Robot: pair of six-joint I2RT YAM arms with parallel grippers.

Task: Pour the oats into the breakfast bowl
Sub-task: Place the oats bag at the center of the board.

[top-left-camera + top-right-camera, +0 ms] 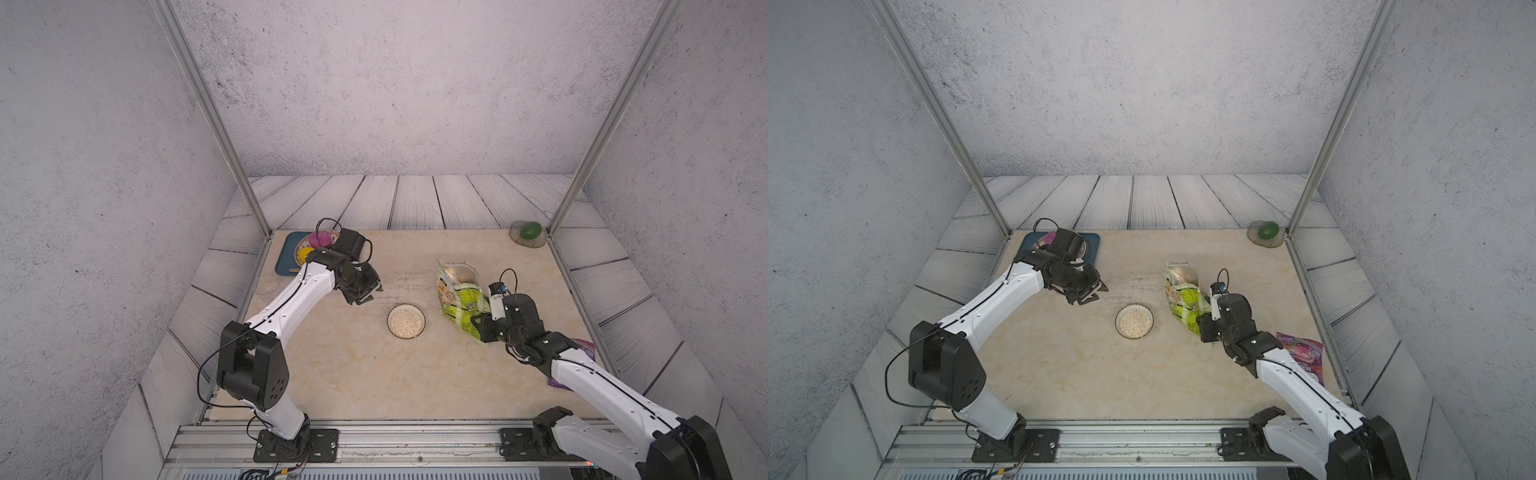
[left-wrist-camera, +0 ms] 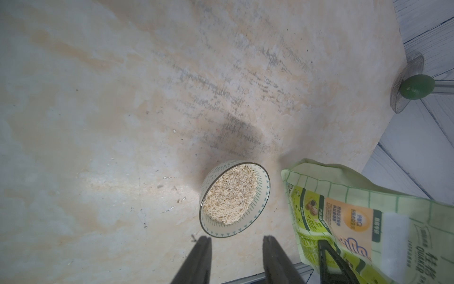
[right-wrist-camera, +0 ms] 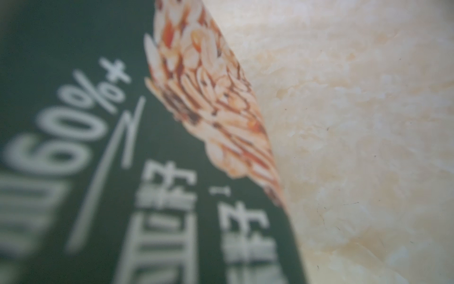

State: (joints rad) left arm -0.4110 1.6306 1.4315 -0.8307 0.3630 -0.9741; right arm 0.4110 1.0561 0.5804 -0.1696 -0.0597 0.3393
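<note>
The right gripper is clamping the lower end of the tilted lime-green pouch, just beside the breakfast bowl. The left gripper is hovering empty near the bowl, jaws parted. The oats are sitting heaped inside the bowl.

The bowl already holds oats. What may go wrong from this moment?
1. The oats lie high in the breakfast bowl; more pouring may overflow it.
2. The pouch is open and leaning, held low by the right jaws; its top may flop and spill onto the table.
</note>
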